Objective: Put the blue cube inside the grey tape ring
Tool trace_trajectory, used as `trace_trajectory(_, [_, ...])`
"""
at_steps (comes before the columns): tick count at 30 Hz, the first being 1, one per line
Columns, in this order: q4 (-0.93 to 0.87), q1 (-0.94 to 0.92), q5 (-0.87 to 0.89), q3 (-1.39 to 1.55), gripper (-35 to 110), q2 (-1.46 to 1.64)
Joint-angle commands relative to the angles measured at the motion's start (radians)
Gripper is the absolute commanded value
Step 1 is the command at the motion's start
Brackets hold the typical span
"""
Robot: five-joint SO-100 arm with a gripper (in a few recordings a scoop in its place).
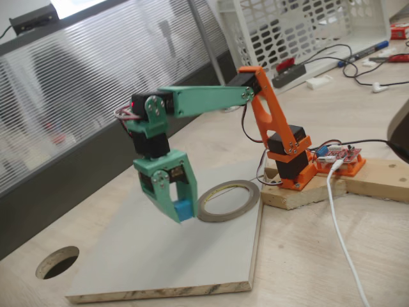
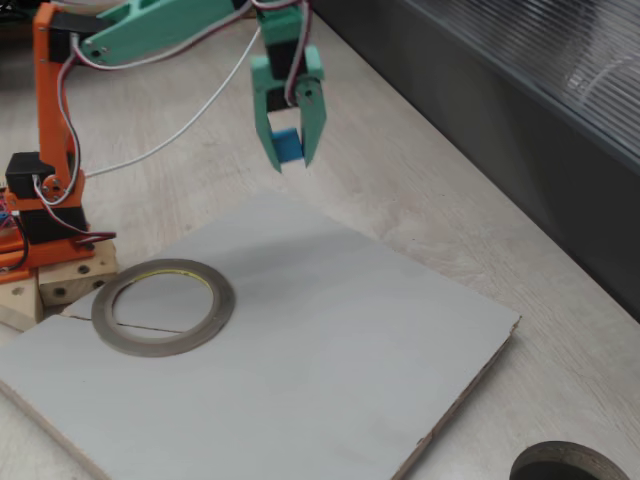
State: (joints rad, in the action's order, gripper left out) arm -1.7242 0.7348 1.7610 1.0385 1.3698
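I am holding the blue cube clenched in the gripper, raised above the grey board. The grey tape ring is lying flat, off towards the arm's orange base.

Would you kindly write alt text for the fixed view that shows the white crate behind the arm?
A green and orange arm holds the blue cube in its end effector above a grey board, just left of the grey tape ring lying flat there. A round hole is cut in the table at lower left.
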Motion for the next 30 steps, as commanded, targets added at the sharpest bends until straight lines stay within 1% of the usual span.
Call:
trace_trajectory(1, [-0.002, 0.014, 0.012, -0.009, 3, 0.069])
trace_trajectory(7, [-0.002, 0.008, 0.012, -0.009, 2, 0.069])
trace_trajectory(9, [0.000, -0.044, 0.012, -0.009, 3, 0.083])
trace_trajectory(13, [0.009, -0.298, 0.005, -0.011, 3, 0.071])
trace_trajectory(18, [0.011, -0.704, 0.002, -0.018, 3, 0.072])
trace_trajectory(21, [0.011, -0.839, 0.002, -0.015, 3, 0.074])
trace_trajectory(24, [0.003, -0.882, 0.008, -0.011, 3, 0.071])
trace_trajectory(30, [-0.002, -0.885, 0.011, -0.006, 2, 0.089])
